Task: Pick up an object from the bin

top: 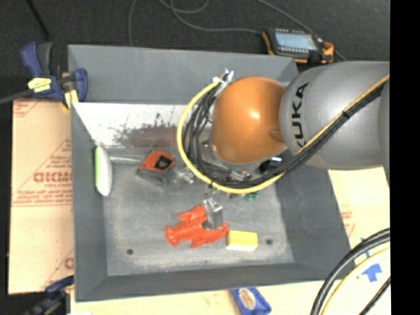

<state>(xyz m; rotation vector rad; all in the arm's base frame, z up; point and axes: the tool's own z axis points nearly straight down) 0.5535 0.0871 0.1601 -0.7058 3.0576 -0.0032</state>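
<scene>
Gripper (211, 212) down inside grey metal bin (88, 254), front-centre of floor, right at upper right edge of red plastic toy (189, 232). Tip touching toy or just above it; not resolvable from this angle. Opening of gripper: cannot tell, tip largely tucked under wrist. Hold on toy not confirmable.

Task item, red plastic toy: flat on bin floor, long axis roughly left-right, right end slightly further back, stubby prongs along near side. Closest item to gripper.

Right of it, yellow block (241, 241): just beside right end of toy, touching or nearly so, flat on floor, close to front wall, pale strip along lower edge.

Further back and left of gripper, orange-and-black item (157, 162): apart from red toy, near foot of sloping rear wall, exact kind unclear.

Far left, white and pale green tube (102, 170): lengthwise along foot of left wall, well apart from gripper.

Small green speck (250, 197) to right of gripper, partly under arm, too small to identify.

Arm in from right: grey link with KUKA lettering, orange dome cover (246, 118) over wrist, black and yellow cables (194, 143) looped round left side of cover.
</scene>
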